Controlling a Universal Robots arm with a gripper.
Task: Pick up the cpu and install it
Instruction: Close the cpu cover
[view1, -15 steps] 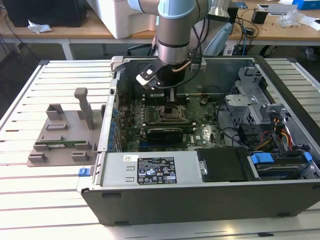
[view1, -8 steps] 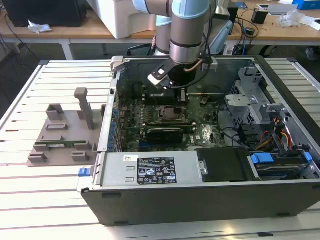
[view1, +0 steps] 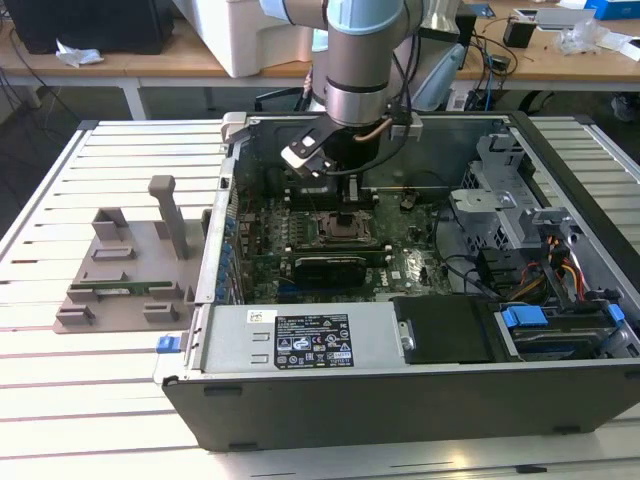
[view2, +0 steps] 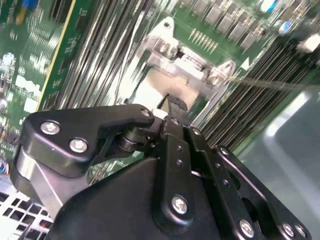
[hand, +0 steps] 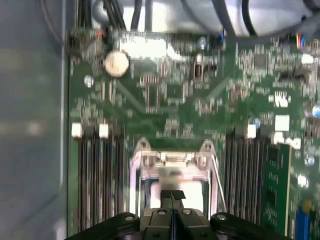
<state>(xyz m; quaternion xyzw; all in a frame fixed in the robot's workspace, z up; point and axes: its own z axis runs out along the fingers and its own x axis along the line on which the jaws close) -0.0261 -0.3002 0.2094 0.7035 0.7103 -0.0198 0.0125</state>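
Note:
My gripper (view1: 348, 214) hangs inside the open computer case, right over the processor socket frame (view1: 345, 230) of the green motherboard (view1: 405, 265). In both wrist views the two black fingertips (hand: 172, 196) are pressed together with no gap, their tip (view2: 176, 103) just above the silvery socket frame (hand: 170, 161). A pale flat square (hand: 150, 187) lies inside that frame (view2: 187, 60) under the fingertips. I cannot tell whether it is the cpu. Nothing shows between the fingers.
Rows of memory slots (hand: 95, 185) flank the socket, and a green memory stick (hand: 277, 185) stands in one. The case walls (view1: 400, 380), drive cage (view1: 500, 210) and cables (view1: 565, 270) hem in the arm. A grey plastic tray (view1: 125, 270) lies on the slatted table at the exterior view's left.

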